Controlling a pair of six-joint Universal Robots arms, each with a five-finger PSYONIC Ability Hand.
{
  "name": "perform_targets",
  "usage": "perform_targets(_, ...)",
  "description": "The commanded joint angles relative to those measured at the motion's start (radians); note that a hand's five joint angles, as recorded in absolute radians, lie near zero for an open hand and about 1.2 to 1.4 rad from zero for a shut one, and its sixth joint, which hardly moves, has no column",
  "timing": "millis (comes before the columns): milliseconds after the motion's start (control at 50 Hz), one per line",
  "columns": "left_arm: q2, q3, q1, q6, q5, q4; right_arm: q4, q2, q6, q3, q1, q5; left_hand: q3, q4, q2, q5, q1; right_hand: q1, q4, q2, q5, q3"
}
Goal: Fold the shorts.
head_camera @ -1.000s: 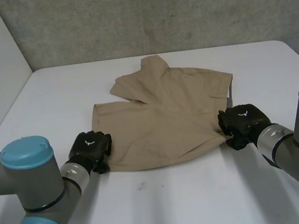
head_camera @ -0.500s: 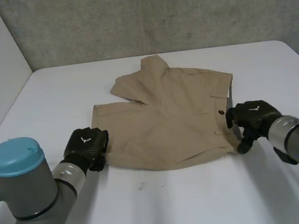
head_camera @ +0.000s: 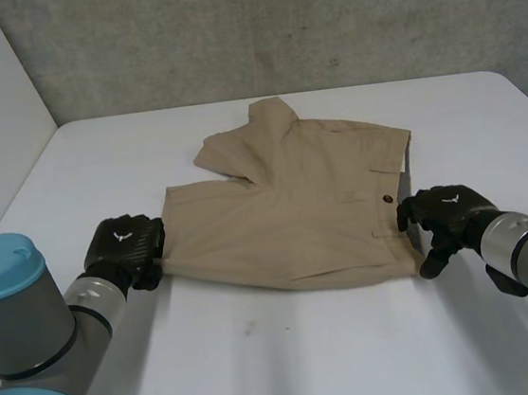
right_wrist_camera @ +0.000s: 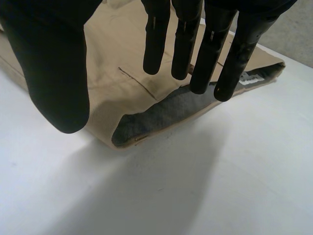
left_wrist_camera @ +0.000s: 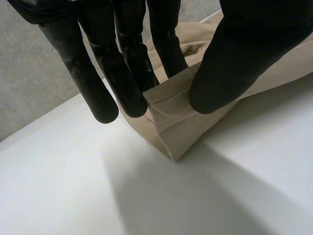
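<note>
Shorts flat mid-counter; soft, light, limp cloth. Our left hand pinches the 9 o'clock hem corner; right hand spread above the 3 o'clock waistband, which we judge the best hold

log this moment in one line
task: fold shorts | left robot hand: pinching hem corner | right robot hand: open at waistband

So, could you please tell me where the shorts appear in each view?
Head view: shorts mid-table, between the left hand and right hand.
Left wrist view: a corner pinched between the left hand's fingers and thumb.
Right wrist view: the open waistband, grey inside, under the right hand's fingertips.
Shared landmark: the white table beneath.
</note>
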Motion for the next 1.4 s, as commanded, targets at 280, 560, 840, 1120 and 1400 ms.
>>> perform_targets(280,-0.004,0.023,0.0,-0.003,-0.002,0.002,-0.13,0.048,0.0,0.037,0.084,0.005,0.209,0.203,0.201,0.266,0.278,0.123,0.053,0.045,0.055,0.059)
perform_targets(560,-0.004,0.023,0.0,-0.003,-0.002,0.001,-0.21,0.087,-0.048,0.024,0.095,0.118,0.209,0.203,0.201,0.266,0.278,0.869,0.8,0.791,0.801,0.805)
perform_targets(840,0.146,-0.01,-0.024,0.011,0.009,-0.136,-0.176,-0.068,-0.091,0.018,0.121,0.174,0.209,0.203,0.201,0.266,0.278,0.906,0.836,0.828,0.837,0.842)
perform_targets(1120,0.36,-0.022,-0.023,0.063,0.099,-0.56,0.244,-0.084,-0.315,-0.045,0.108,0.1,0.209,0.203,0.201,0.266,0.278,0.906,0.836,0.828,0.837,0.842)
perform_targets(1400,0.535,-0.116,-0.061,0.201,0.19,-0.947,0.635,-0.312,-0.687,0.113,-0.037,0.028,0.209,0.203,0.201,0.266,0.278,0.906,0.836,0.828,0.837,0.842)
